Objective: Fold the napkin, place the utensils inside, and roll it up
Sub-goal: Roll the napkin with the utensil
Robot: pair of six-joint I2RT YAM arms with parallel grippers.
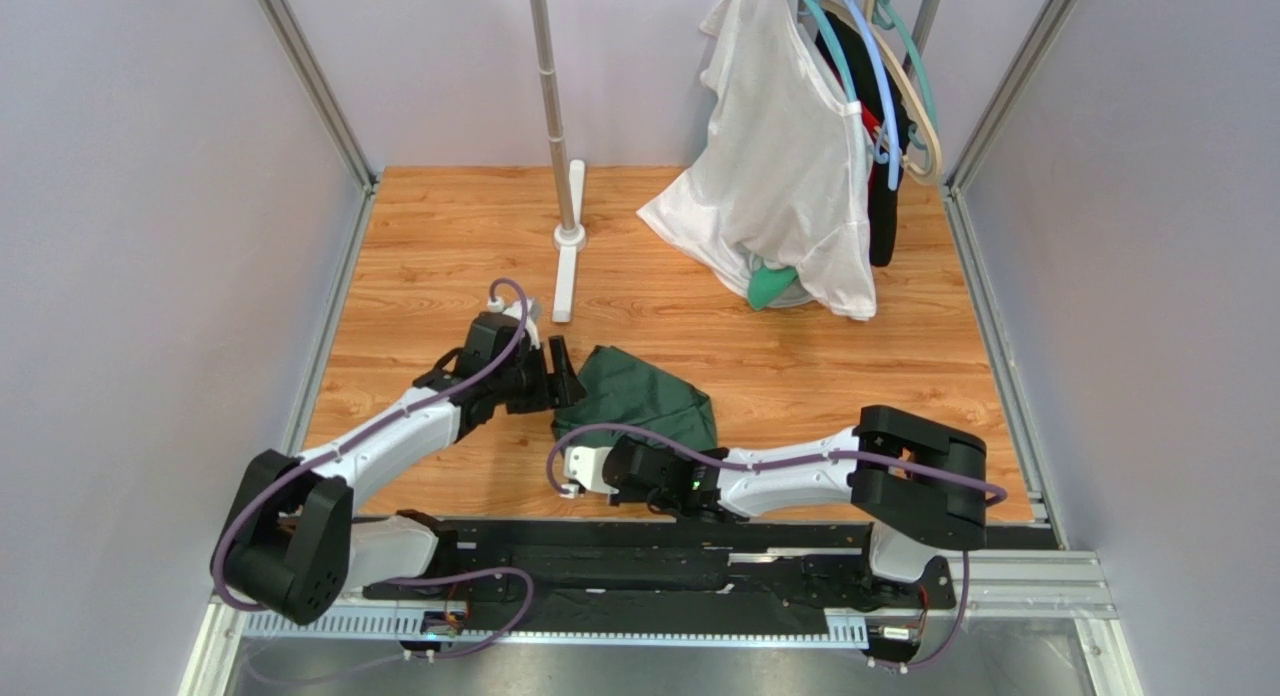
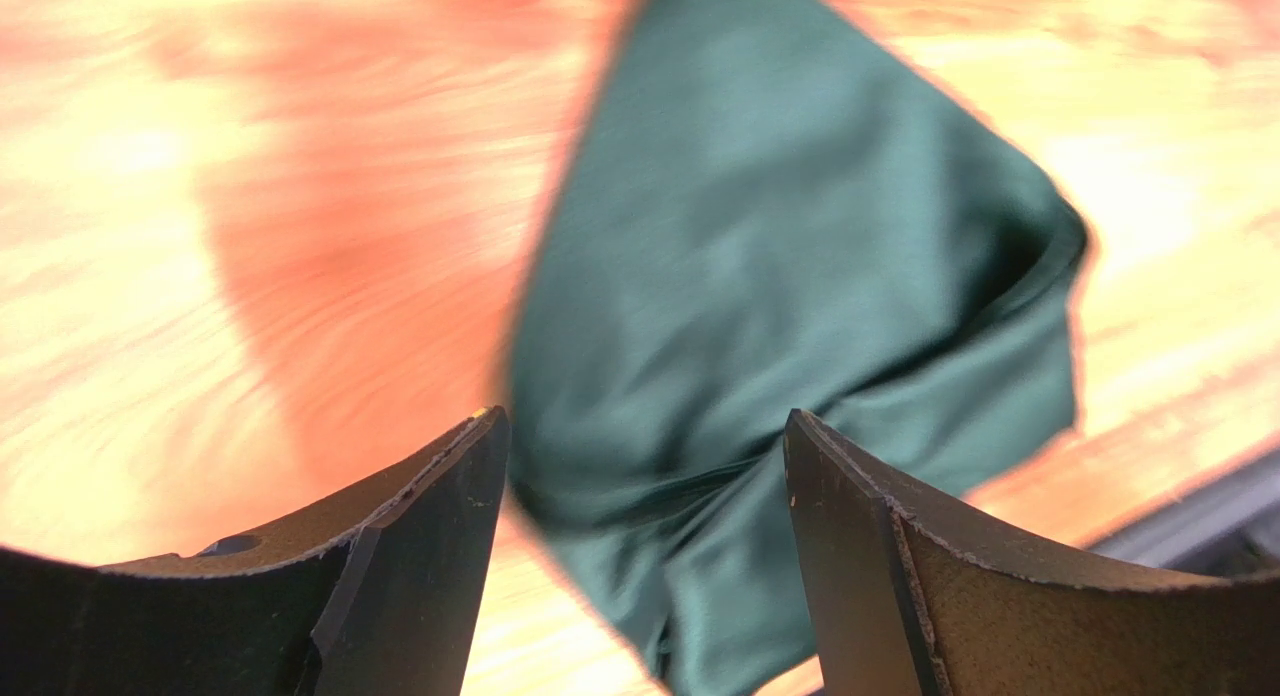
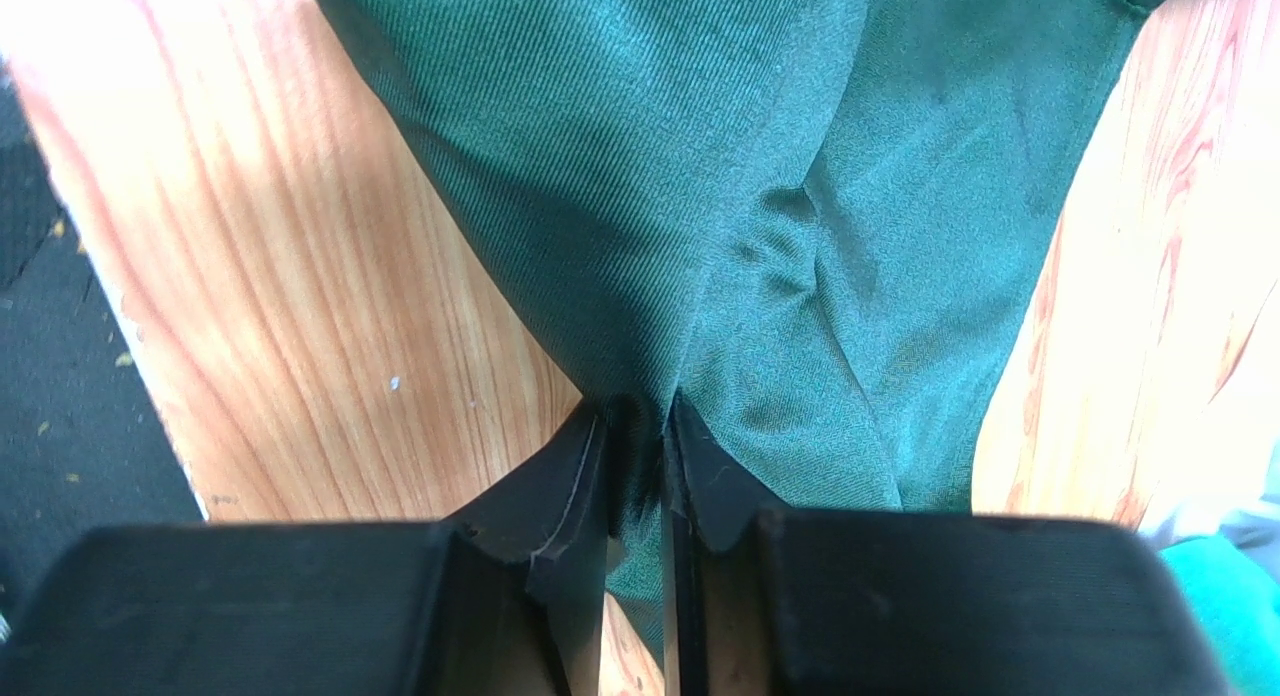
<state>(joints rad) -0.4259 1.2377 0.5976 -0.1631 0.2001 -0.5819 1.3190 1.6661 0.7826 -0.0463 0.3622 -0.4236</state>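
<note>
R gripper [image 3: 639, 426] is pinching the near edge of the bunched napkin [image 1: 639, 399], lying on the table [image 1: 451, 246], prob. to anchor it for folding, while L gripper [image 2: 643, 441] is hovering w/ jaws wide at its left side, ready to grab.

Bright, blown-out glare, napkin [image 2: 781, 276] edges motion-blurred

Pretty clearly a robotics lab test cell: a wood-grain tabletop [image 1: 436, 261] is boxed in by plain grey panels [image 1: 135, 246] and aluminium framing [image 1: 317, 81], and 2 robot arms [image 1: 383, 426] are bolted to a black rail [image 1: 676, 558].
</note>
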